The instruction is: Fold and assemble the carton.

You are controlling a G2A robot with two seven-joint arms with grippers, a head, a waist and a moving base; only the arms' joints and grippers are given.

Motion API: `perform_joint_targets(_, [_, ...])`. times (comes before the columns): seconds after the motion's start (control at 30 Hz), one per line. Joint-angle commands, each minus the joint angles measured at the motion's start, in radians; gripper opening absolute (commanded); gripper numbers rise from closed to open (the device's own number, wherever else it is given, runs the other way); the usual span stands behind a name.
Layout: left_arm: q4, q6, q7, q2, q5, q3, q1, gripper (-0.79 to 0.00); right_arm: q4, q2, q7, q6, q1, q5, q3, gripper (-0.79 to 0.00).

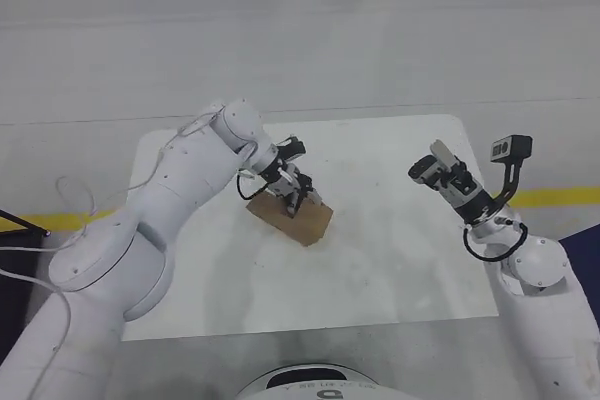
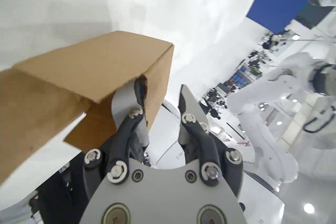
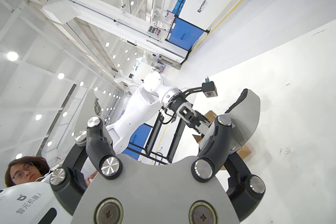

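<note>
Both open: left gripper [image 1: 299, 194] straddles a carton [image 1: 302, 222] wall mid-frame, right gripper [image 1: 427, 160] hangs upper right. Next up, probably lift the left one clear.

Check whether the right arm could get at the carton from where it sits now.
Probably yes. The right gripper is open and empty, and only bare table lies between it and the carton. The left gripper sits over the carton's middle, toward the right arm's side.

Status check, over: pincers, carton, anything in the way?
Left pincer open, one finger inside carton. Right pincer open, apart from carton. Nothing in the way.
</note>
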Motion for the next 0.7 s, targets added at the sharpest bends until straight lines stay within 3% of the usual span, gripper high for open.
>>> perform_joint_targets(0.0, [0.027,-0.002,-0.005,-0.009,-0.056,-0.023,-0.005,0.000,0.010,-0.001,0.007,-0.008,0.000,0.006,-0.010,0.000])
perform_joint_targets(0.17, [0.085,-0.022,0.018,-0.020,-0.131,-0.068,-0.019,0.000,0.028,0.001,0.082,-0.006,0.029,-0.071,-0.051,0.000])
perform_joint_targets(0.37, [0.179,-0.051,0.044,-0.014,-0.307,-0.171,-0.011,0.000,0.034,0.001,0.084,-0.023,0.069,-0.128,-0.066,0.000])
perform_joint_targets(0.5, [0.281,-0.078,0.023,0.014,-0.506,-0.290,0.006,0.000,0.014,0.005,0.093,-0.035,0.086,-0.233,-0.063,0.000])
perform_joint_targets(0.67, [0.401,-0.106,-0.047,0.073,-0.658,-0.397,0.035,0.000,-0.008,0.005,0.088,-0.037,0.102,-0.267,-0.070,0.000])
